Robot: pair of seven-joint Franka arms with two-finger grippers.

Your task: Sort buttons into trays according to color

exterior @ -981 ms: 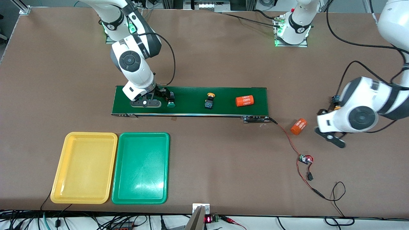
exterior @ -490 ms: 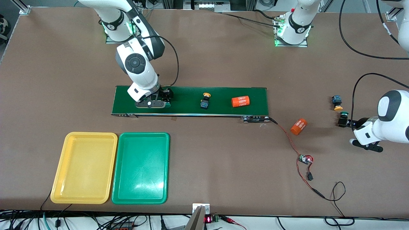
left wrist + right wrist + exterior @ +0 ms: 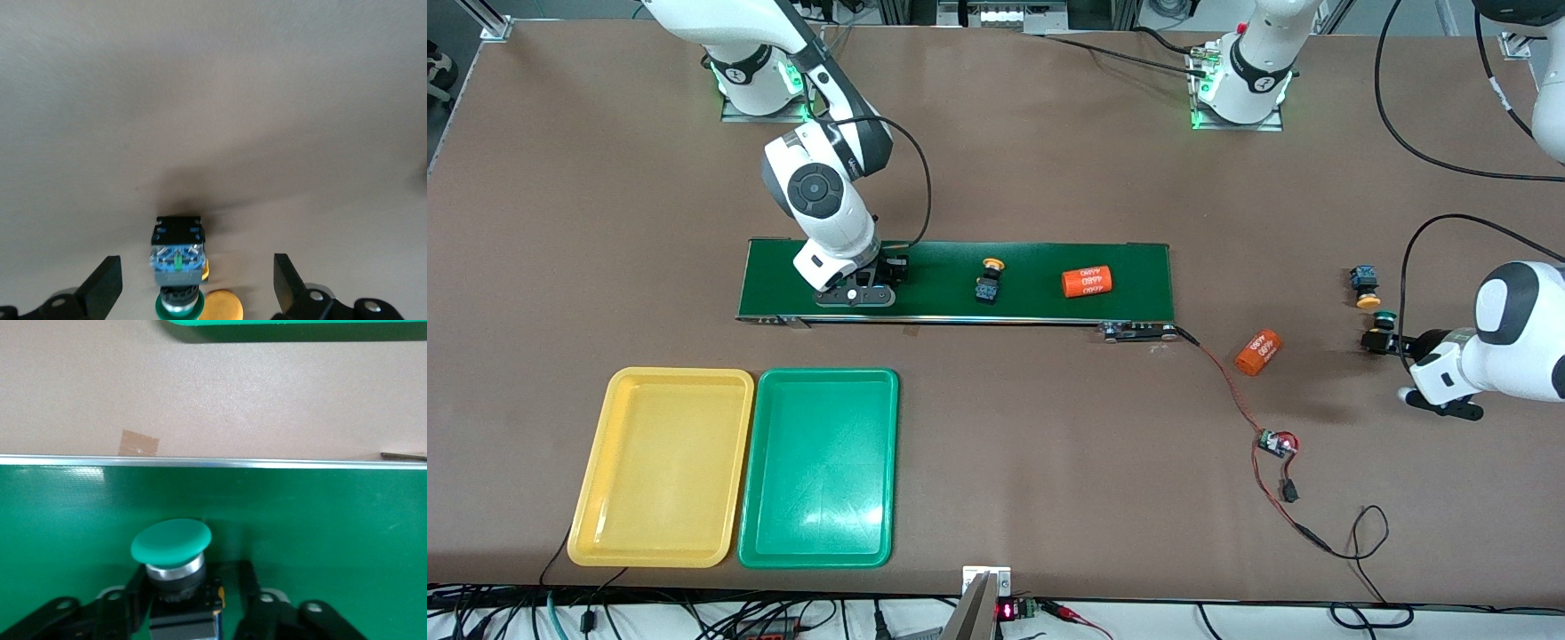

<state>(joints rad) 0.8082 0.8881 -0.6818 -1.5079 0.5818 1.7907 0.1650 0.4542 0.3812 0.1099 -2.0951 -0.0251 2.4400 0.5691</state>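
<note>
The right gripper (image 3: 183, 613) is down on the conveyor belt (image 3: 1120, 267) at the right arm's end, its fingers (image 3: 127, 603) closing on a green-capped button (image 3: 171, 550). The left gripper (image 3: 193, 287), jaws spread, brackets another green button (image 3: 178, 257) without touching it; a yellow-capped button (image 3: 223, 305) lies just beside.

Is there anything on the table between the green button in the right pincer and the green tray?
Nothing visible does. The right pincer is closing around the green button on the conveyor belt. Between the belt's nearer edge and the green tray lies only bare table, with a scrap of tape stuck flat to it.
</note>
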